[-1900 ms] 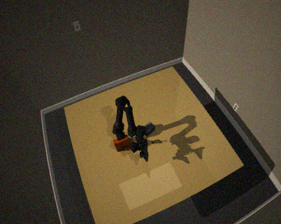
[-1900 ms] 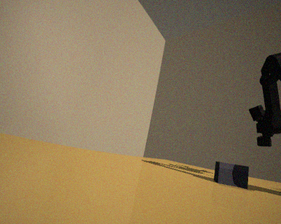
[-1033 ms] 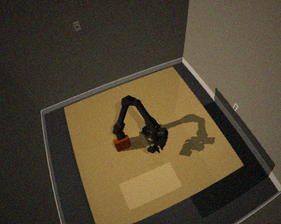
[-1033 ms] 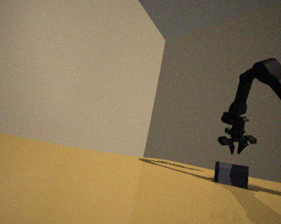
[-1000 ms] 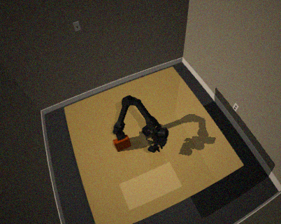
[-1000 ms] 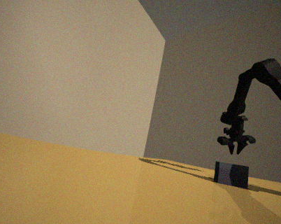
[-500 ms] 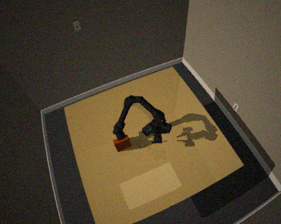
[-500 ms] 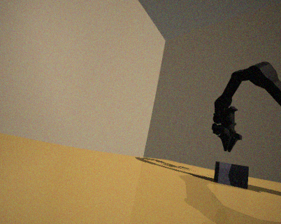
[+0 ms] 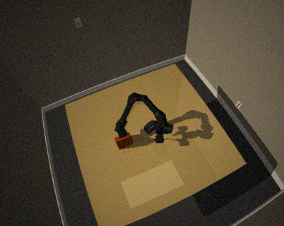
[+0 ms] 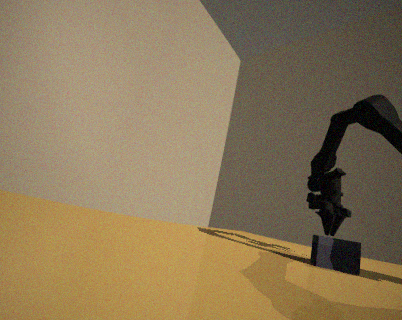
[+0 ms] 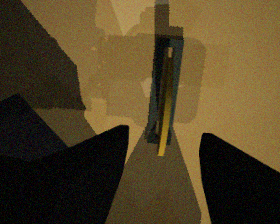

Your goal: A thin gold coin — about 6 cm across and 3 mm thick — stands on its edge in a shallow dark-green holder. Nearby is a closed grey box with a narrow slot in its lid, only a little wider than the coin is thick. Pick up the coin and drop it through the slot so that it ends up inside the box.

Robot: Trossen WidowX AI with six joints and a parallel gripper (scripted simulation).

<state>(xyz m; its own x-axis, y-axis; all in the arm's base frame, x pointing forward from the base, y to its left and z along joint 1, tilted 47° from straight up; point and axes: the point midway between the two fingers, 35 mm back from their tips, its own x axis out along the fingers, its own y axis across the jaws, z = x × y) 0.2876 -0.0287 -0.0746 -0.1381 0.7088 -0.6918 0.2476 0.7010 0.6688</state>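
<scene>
In the wrist view the thin gold coin (image 11: 165, 119) stands on its edge in the narrow dark-green holder (image 11: 165, 83) on the tan floor. My gripper (image 11: 164, 138) hangs above it with the two dark fingers apart, one on each side of the coin's line, and nothing between them. In the exterior view the gripper (image 10: 332, 227) points down just above a grey-blue block (image 10: 335, 254). I cannot tell whether that block is the box or the holder. In the top view the gripper (image 9: 159, 138) is low over the floor, and the coin is too small to see.
The arm's orange-red base (image 9: 123, 141) sits left of the gripper. A paler rectangle (image 9: 152, 183) marks the floor toward the front. A dark border and low walls ring the tan floor. A pale square patch (image 11: 134, 10) shows beyond the holder.
</scene>
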